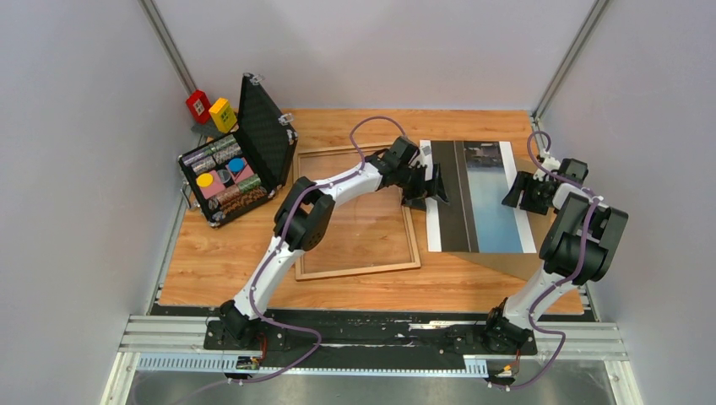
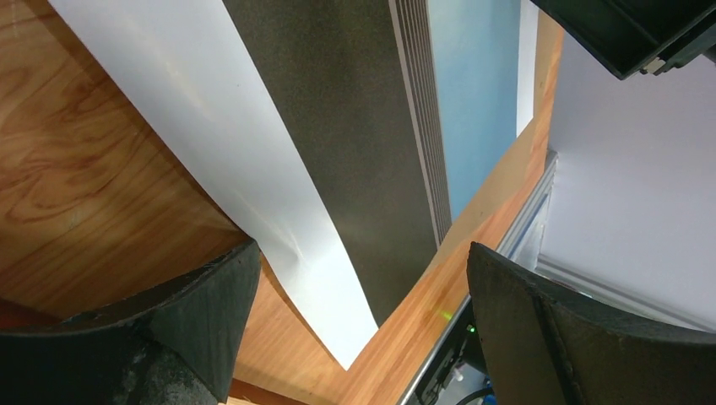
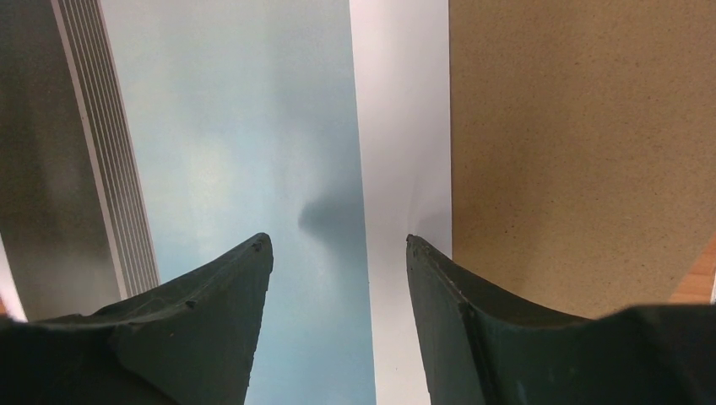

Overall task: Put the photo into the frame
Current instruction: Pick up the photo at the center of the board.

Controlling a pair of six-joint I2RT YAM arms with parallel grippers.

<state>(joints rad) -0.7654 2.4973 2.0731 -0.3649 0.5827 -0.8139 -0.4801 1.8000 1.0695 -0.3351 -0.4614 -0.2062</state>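
Observation:
The photo (image 1: pixel 477 194) lies flat on the right half of the table, with white side margins, a dark grey band and blue sky. To its left lies the frame (image 1: pixel 363 270), thin-railed, with a clear pane. My left gripper (image 1: pixel 431 190) sits at the photo's left margin with its jaws wide open. In the left wrist view the photo (image 2: pixel 279 194) runs between the fingers (image 2: pixel 211 312) with nothing gripped. My right gripper (image 1: pixel 515 192) is over the photo's right edge. In the right wrist view it (image 3: pixel 338 245) stands open above the blue part of the photo (image 3: pixel 245 126) and its white margin.
A brown backing board (image 1: pixel 507 266) lies under the photo and shows beside it (image 3: pixel 574 152). An open black case (image 1: pixel 228 173) with colourful pieces stands at the back left, beside a red block (image 1: pixel 198 105) and a yellow block (image 1: pixel 223 114). Grey walls close in three sides.

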